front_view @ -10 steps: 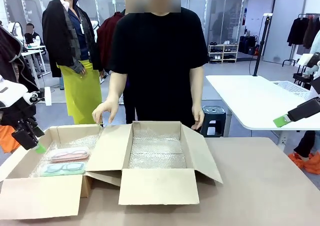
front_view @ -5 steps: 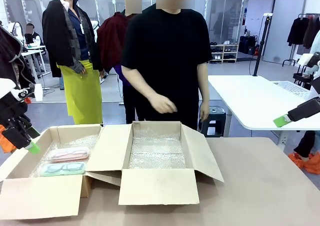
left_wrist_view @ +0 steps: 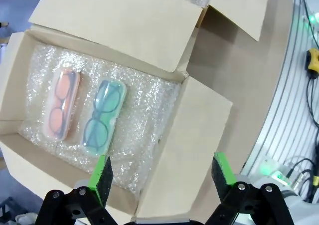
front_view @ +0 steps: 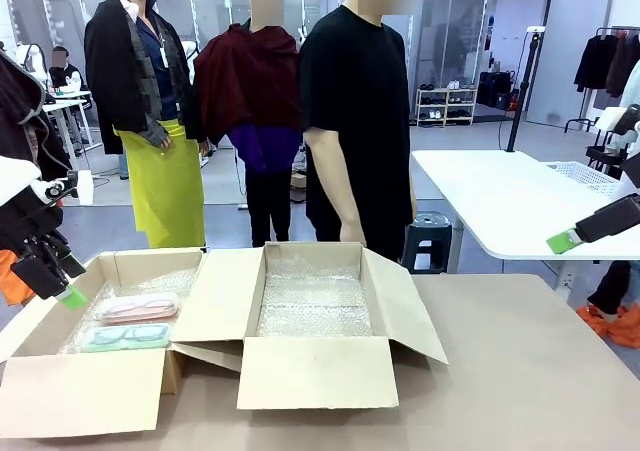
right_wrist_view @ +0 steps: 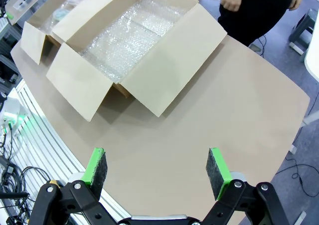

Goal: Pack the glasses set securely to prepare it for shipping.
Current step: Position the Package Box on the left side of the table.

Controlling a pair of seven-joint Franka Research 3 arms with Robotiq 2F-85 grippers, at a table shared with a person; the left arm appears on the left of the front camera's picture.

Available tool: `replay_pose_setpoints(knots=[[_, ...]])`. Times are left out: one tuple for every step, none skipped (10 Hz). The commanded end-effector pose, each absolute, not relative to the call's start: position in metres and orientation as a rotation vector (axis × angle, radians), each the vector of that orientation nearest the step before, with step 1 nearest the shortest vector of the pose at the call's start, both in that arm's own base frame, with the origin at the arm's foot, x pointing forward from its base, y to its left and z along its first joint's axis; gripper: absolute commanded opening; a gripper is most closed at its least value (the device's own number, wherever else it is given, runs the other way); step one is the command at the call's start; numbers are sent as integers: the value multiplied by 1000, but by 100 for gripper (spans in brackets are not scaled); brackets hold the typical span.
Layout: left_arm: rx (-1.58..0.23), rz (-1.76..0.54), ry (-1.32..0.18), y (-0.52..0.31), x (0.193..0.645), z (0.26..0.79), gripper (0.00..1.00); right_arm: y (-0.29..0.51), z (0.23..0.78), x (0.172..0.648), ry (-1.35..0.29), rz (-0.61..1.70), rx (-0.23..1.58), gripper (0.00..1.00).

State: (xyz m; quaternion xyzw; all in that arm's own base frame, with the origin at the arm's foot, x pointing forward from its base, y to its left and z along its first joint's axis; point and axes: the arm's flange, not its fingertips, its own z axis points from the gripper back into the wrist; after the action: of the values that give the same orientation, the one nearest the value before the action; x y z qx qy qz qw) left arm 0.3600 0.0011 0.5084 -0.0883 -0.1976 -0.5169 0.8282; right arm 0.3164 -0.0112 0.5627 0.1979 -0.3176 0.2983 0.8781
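Note:
The pink glasses case [front_view: 139,308] [left_wrist_view: 62,104] and the mint green glasses case [front_view: 126,337] [left_wrist_view: 102,117] lie side by side on bubble wrap in the left cardboard box [front_view: 60,386] [left_wrist_view: 187,150]. My left gripper [left_wrist_view: 160,175] hovers open above that box's near-left corner, nothing between its fingers; in the front view it [front_view: 62,289] hangs at the far left. My right gripper [right_wrist_view: 158,170] is open high over bare table, away from both boxes; its green pad [front_view: 562,241] shows at the right edge of the front view.
A second open cardboard box [front_view: 318,374] [right_wrist_view: 169,68] lined with bubble wrap stands mid-table, flaps spread. A person [front_view: 362,121] in black stands behind it, hands down at their sides. The brown table [front_view: 520,371] is bare to the right. A white table [front_view: 510,196] stands beyond.
The person took their hand off the left box's flap, straightened and turned sideways behind the middle box. My left gripper shifted slightly left. The right gripper has not moved.

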Motion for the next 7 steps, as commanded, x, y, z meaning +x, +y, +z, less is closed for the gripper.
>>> replay_pose_setpoints(knots=[[-161, -1093, -419, 1, 361, 509, 100, -9, 562, 315, -662, 614, 402, 100], [-161, -1093, -419, 1, 361, 509, 100, -9, 562, 315, -662, 614, 402, 100], [-161, -1093, -419, 1, 361, 509, 100, -9, 562, 315, -662, 614, 402, 100], [-161, -1093, -419, 1, 361, 509, 100, -9, 562, 315, -662, 614, 402, 100], [-161, -1093, -419, 1, 361, 509, 100, -9, 562, 315, -662, 614, 402, 100], [-161, -1093, -419, 1, 361, 509, 100, -9, 562, 315, -662, 614, 402, 100], [-161, -1093, -419, 1, 361, 509, 100, -9, 562, 315, -662, 614, 402, 100]])
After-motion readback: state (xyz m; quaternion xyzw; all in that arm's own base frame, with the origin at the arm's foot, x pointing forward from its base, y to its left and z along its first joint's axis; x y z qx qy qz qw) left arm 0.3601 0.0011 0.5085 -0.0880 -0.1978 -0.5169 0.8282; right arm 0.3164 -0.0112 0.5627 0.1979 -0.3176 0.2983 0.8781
